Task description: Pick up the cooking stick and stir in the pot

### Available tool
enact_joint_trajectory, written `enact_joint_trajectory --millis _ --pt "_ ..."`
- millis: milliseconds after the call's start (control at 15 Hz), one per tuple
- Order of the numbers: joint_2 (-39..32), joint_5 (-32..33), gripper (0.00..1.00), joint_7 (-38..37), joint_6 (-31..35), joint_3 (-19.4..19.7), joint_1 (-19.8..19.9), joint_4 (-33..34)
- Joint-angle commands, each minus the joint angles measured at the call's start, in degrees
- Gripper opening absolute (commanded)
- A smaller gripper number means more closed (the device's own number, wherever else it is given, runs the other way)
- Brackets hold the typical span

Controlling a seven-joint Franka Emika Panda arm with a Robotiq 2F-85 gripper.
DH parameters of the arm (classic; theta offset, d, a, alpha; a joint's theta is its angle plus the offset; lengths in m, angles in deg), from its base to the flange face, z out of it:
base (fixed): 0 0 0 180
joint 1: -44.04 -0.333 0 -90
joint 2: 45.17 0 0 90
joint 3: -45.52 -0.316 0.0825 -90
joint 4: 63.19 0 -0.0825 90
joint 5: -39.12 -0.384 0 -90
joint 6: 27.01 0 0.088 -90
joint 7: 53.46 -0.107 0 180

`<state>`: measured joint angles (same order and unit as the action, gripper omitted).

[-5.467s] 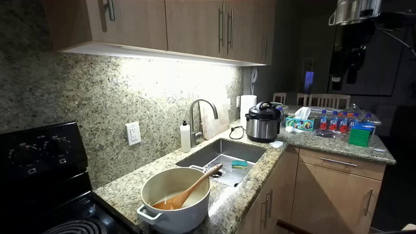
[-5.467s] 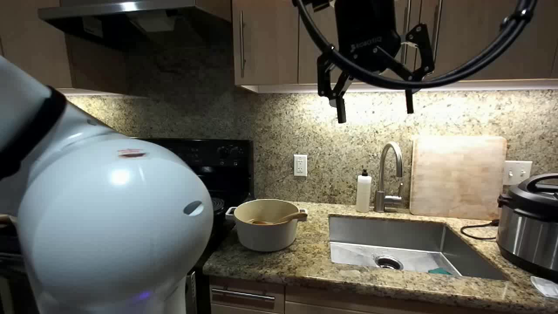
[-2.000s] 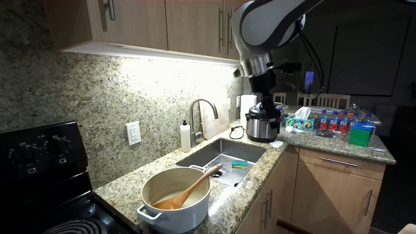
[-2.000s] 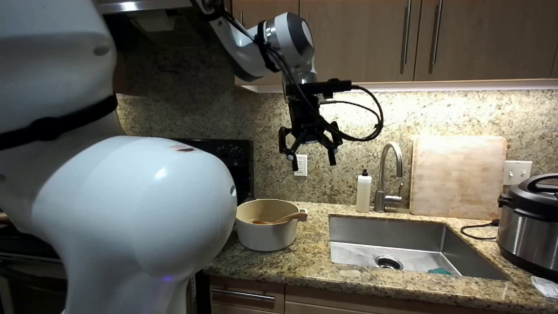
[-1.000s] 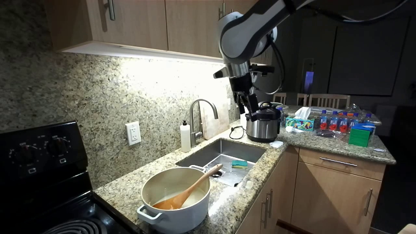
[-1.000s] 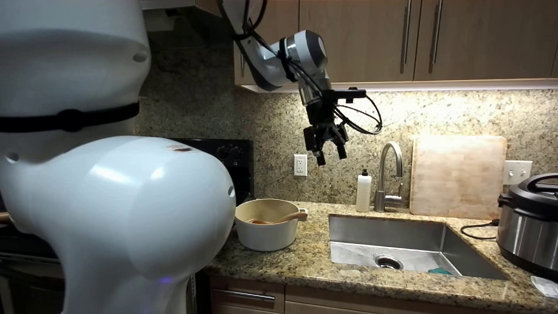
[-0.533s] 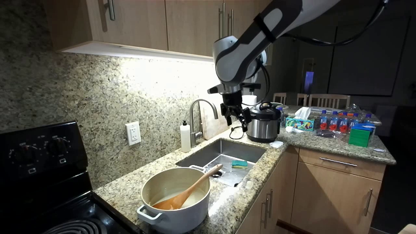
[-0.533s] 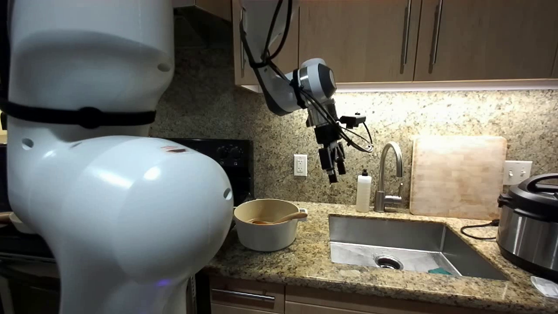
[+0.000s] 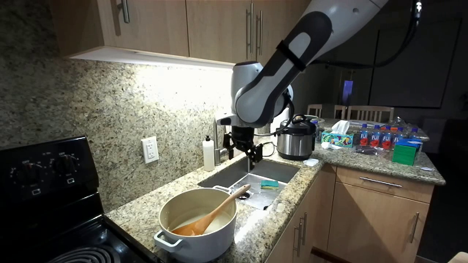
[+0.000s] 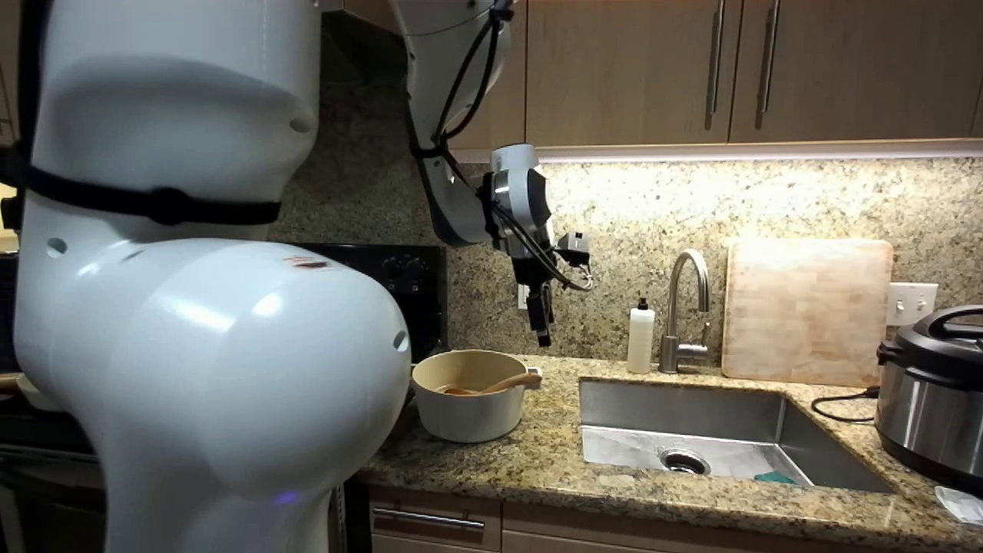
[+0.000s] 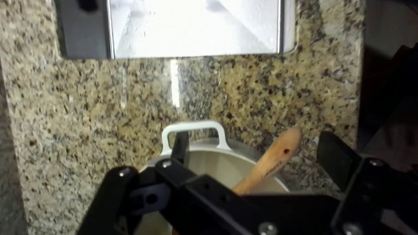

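- Granite counter (image 10: 553, 470), with a corner, running along the speckled wall (image 9: 120, 120).
- Upper cabinets (image 9: 219, 33), pale wood, bar handles, lit from underneath.
- Robot arm (image 9: 274, 82), white, reaching in above the counter, bent downward at the wrist.
- Black stove (image 9: 51, 171), coil burner showing, right beside the counter.
- Steel sink (image 10: 691, 403), set into the counter.
- Cutting board (image 10: 806, 311), propped upright behind the sink.
- Dark, steel-banded cooker (image 9: 295, 145), lid on, at the sink end away from the stove.
- Pot (image 9: 210, 246), cream-white, upright on the counter between stove and sink.
- Faucet (image 10: 670, 353), arched steel, behind the sink.
- Cooking stick (image 9: 219, 211), wooden: broad end down inside the pot, handle tilted out over the rim toward the sink.
- Gripper (image 9: 242, 160), black, fingers pointing down and spread wide; hangs above the stick's handle end, apart from it in both exterior views.
- Tissue box (image 9: 337, 139), bright patterned, on the counter past the cooker.
- Water bottles (image 9: 375, 138), blue caps, in a row near the tissue box.
- Soap bottle (image 9: 208, 155), black pump, beside the faucet.
- Sponge (image 9: 269, 184), green and yellow, flat in the sink.
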<state>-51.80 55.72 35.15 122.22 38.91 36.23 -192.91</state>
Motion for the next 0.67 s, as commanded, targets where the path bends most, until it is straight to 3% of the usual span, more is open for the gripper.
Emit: enact_joint_trajectory --millis 0,200,600 --pt "-5.2 -11.8 1.0 14.3 -0.9 -4.9 1.5 3.3" --pt "-7.8 -20.9 1.0 22.6 -10.0 -8.0 3.2 6.5" --pt "-5.3 -26.7 1.0 20.1 -16.8 -5.9 5.3 3.9"
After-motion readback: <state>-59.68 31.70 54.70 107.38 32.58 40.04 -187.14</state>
